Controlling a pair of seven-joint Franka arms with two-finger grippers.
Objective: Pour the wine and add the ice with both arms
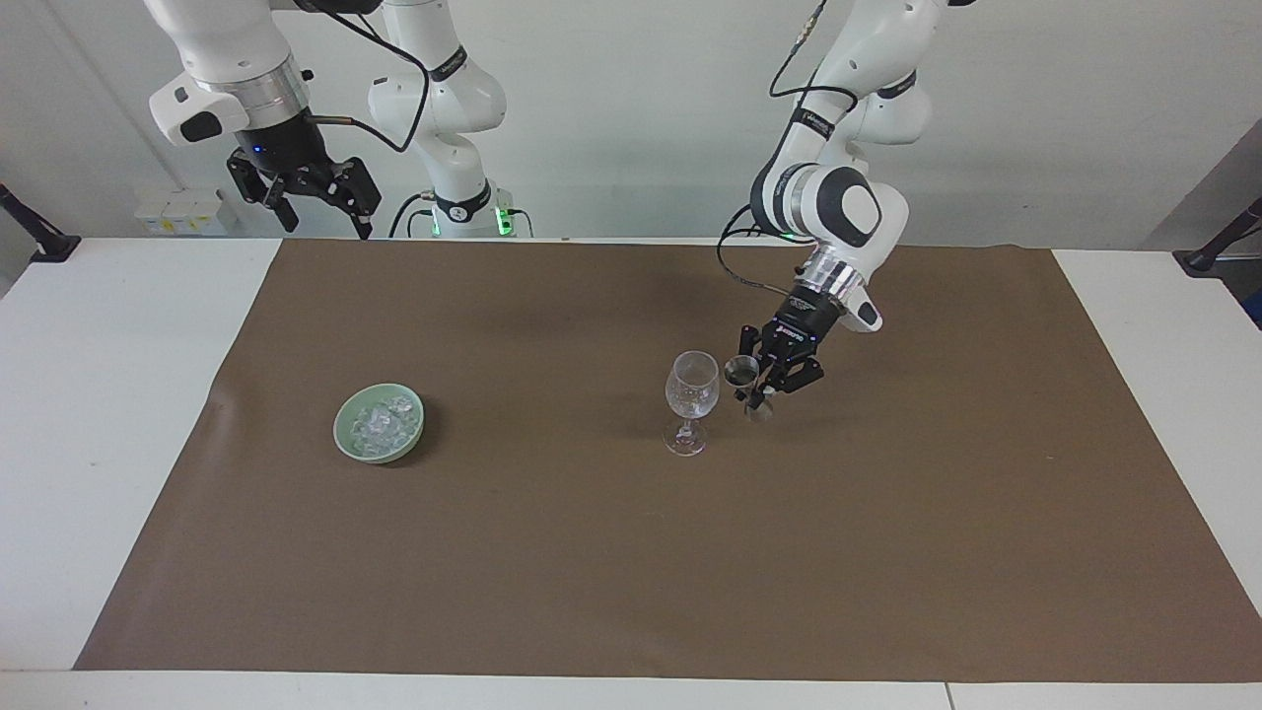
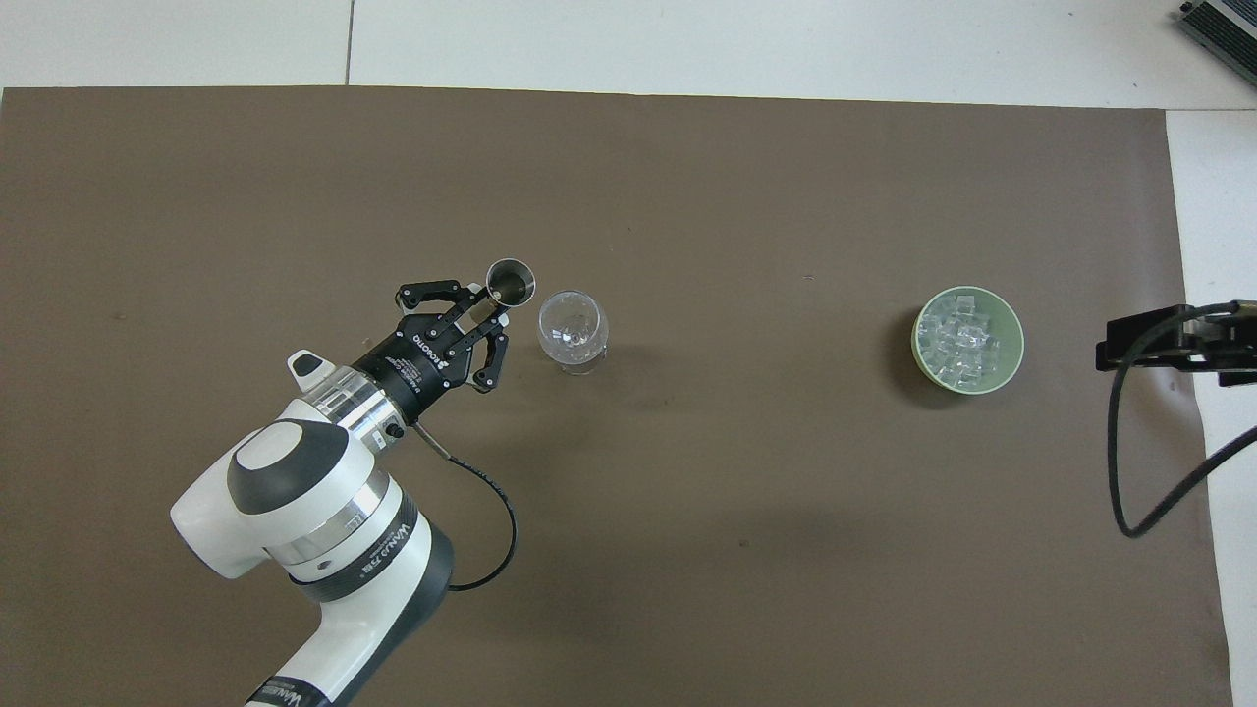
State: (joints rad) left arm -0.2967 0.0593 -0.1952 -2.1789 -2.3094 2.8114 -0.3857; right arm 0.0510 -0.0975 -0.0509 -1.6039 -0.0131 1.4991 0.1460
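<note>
Left pincer point(image 1: 761, 388): clamped on small metal jigger point(image 1: 741, 372), upright, just beside wine glass point(image 1: 691, 386) rim. Right pincer point(image 1: 314, 202): open, waiting.

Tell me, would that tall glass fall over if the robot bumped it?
Probably yes. The glass stands on a thin stem and small foot, so it looks tippy. It is clear and thin, so likely breakable. The left gripper holds a small metal cup right beside it.

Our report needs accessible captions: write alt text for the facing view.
The left gripper, shut on a small metal measuring cup, holds it beside the rim of a clear stemmed glass standing on the brown mat. The right gripper waits, open, raised above the table's edge; ice fills a pale green bowl.
</note>
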